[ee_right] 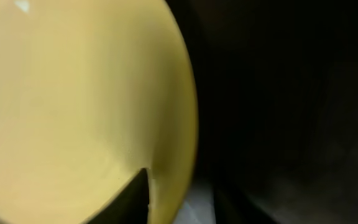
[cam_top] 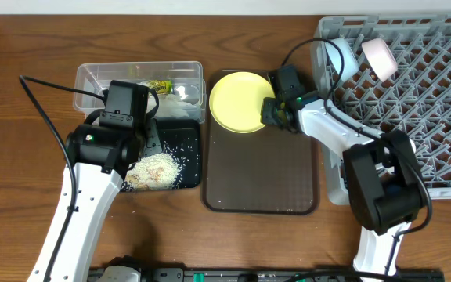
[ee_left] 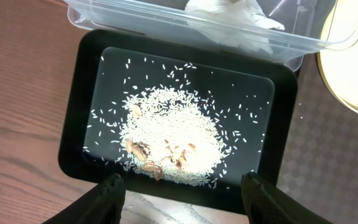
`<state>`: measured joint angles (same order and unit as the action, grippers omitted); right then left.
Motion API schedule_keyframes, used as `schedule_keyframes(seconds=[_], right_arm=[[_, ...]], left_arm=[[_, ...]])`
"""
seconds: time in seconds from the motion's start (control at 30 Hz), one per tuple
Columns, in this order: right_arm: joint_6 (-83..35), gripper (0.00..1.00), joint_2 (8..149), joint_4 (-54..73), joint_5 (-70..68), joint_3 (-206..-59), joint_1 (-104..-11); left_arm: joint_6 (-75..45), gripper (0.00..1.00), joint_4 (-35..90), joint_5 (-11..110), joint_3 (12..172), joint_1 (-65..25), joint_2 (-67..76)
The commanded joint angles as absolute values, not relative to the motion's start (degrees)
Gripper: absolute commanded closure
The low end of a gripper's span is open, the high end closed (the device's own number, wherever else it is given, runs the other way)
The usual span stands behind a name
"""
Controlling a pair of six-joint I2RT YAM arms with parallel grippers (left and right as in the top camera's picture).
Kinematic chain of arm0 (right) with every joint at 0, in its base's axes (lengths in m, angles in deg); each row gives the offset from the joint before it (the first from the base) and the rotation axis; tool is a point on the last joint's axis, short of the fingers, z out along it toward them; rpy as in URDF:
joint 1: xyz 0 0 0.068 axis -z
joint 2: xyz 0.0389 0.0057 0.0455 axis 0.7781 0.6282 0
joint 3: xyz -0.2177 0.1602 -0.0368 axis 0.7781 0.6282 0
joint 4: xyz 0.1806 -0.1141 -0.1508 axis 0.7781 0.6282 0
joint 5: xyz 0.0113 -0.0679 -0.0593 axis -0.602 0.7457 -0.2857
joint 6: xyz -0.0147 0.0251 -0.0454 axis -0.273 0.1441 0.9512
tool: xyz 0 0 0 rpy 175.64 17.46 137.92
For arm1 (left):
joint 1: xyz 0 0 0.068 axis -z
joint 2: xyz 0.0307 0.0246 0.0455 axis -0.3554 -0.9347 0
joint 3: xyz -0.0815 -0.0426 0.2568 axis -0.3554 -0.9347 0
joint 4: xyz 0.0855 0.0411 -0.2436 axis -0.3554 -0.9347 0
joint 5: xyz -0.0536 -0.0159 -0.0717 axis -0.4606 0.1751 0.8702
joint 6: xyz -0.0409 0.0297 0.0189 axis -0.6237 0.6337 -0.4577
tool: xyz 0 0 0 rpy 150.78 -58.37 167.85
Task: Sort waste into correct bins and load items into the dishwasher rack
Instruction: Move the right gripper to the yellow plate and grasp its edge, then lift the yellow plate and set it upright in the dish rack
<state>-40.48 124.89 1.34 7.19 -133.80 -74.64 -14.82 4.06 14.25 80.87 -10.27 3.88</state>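
The yellow plate (cam_top: 237,102) lies at the far end of the brown serving tray (cam_top: 261,172). My right gripper (cam_top: 271,110) is at its right rim. In the right wrist view one dark finger (ee_right: 138,193) rests on the plate's (ee_right: 73,93) upper face and the rim sits between the jaws. My left gripper (ee_left: 185,190) hangs open above the black tray (ee_left: 79,93), which holds a heap of rice scraps (ee_left: 173,137). Behind it, the clear tub (cam_top: 84,74) holds the green-yellow wrapper (cam_top: 159,84) and white tissue (ee_left: 235,18).
The grey dishwasher rack (cam_top: 413,117) fills the right side, and my right arm reaches out from in front of it. A white bowl (cam_top: 343,55) and a pale cup (cam_top: 380,56) sit at the rack's far left. Bare wooden table lies to the left.
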Motion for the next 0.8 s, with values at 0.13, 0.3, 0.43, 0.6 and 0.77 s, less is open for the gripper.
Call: schedule_keyframes(seconds=[0.13, 0.3, 0.43, 0.6, 0.77], right_arm=[[-43.52, 0.92, 125.39, 3.92, 10.22, -134.44, -75.29], [-39.85, 0.99, 121.15, 5.01, 10.25, -134.46, -73.89], [-35.19, 0.99, 114.31, 7.33, 13.9, -134.46, -72.98], [-27.3, 0.99, 103.82, 12.23, 20.02, -134.46, -71.03], [-19.11, 0.99, 93.89, 15.85, 30.97, -134.46, -67.36]], left_arm=[[-15.39, 0.37, 3.64, 13.62, 80.81, -10.51, 3.74], [-15.39, 0.37, 3.64, 13.59, 80.81, -10.51, 3.74], [-15.37, 0.37, 3.67, 13.59, 80.81, -10.51, 3.74], [-15.37, 0.36, 3.67, 13.59, 80.81, -10.51, 3.74], [-15.37, 0.37, 3.67, 13.59, 80.81, -10.51, 3.74]])
